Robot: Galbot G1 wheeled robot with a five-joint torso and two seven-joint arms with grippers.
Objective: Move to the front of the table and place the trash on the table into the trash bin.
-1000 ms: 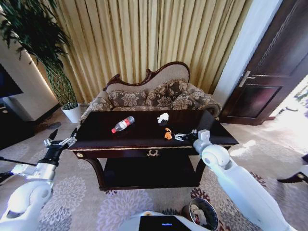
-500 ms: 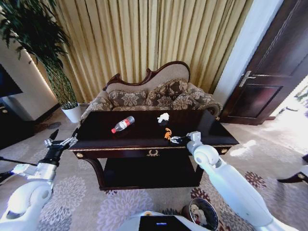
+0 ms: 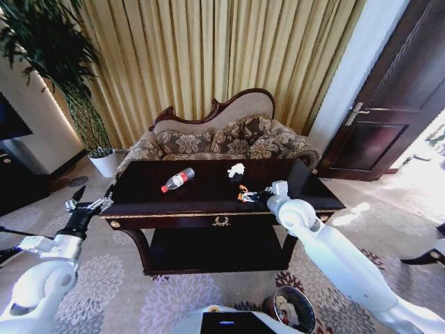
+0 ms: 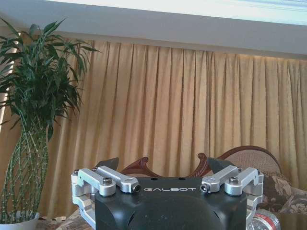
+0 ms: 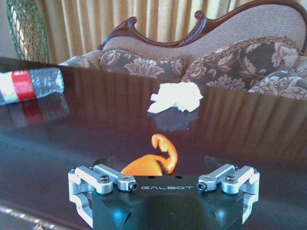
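I'm parked at the front of the table (image 3: pixel 174 203), head cam looking down over it. R arm reaches fwd from my right shoulder, elbow low, forearm angled up and in over the table's front-right part. R gripper (image 3: pixel 245 197) sits low over the top, right at the orange scrap (image 3: pixel 242 192). In the R wrist cam the scrap (image 5: pixel 152 163) lies between the spread finger links, curling up just ahead of the gripper body; jaws look open around it, not clamped. Can't tell if the tips touch it, since they're hidden under the body.

Other trash: white paper (image 3: pixel 236 168) sits further back on the top, well past the scrap, also seen in the R wrist cam (image 5: pixel 175 97). Bottle (image 3: pixel 177 179) lies on its side toward the table's left-centre, red cap end nearest the front; its red-white label shows at the wrist cam's edge (image 5: pixel 29 84).

Bin (image 3: pixel 289 307) stands on the carpet near my base, front-right of the table, w/ pale stuff already inside.

L arm is idle, held off the table's left front corner, forearm raised. L gripper (image 3: pixel 88 206) points fwd, fingers apart, holding nothing.

Sofa (image 3: pixel 219 138) is behind the table, plant (image 3: pixel 66 73) at back left.
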